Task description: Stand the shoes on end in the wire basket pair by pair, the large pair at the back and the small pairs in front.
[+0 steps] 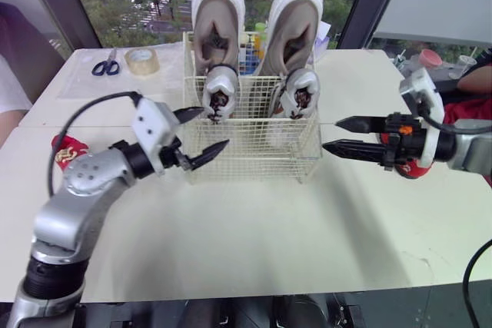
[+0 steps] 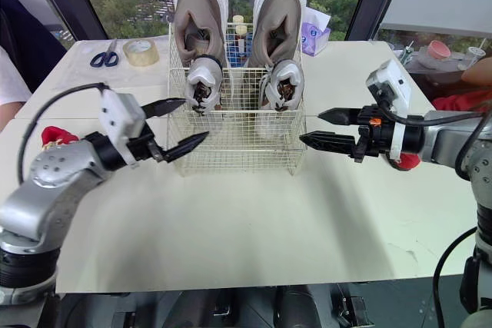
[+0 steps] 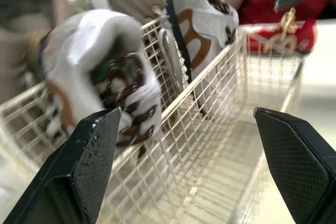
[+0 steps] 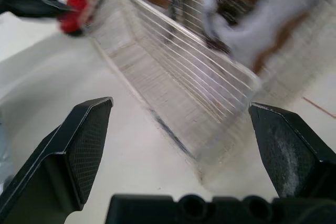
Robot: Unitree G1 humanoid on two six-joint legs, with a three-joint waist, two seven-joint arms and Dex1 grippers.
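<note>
A white wire basket [image 1: 254, 147] stands mid-table. At its back stand two large grey-and-white shoes [image 1: 217, 24] [image 1: 294, 24], toes up. In front of each stands a small white-and-brown shoe [image 1: 219, 91] [image 1: 300, 91]. My left gripper [image 1: 206, 133] is open at the basket's left front corner, holding nothing. My right gripper [image 1: 337, 135] is open just off the basket's right side, also holding nothing. In the left wrist view the small shoes [image 3: 100, 77] [image 3: 202, 17] show through the mesh.
Scissors [image 1: 106, 64] and a tape roll [image 1: 141, 60] lie at the back left. A small red item [image 1: 68, 150] sits on the left, another red item [image 1: 415, 168] under my right arm. A person's arm [image 1: 475, 78] rests at the right edge. Bottles stand behind the basket.
</note>
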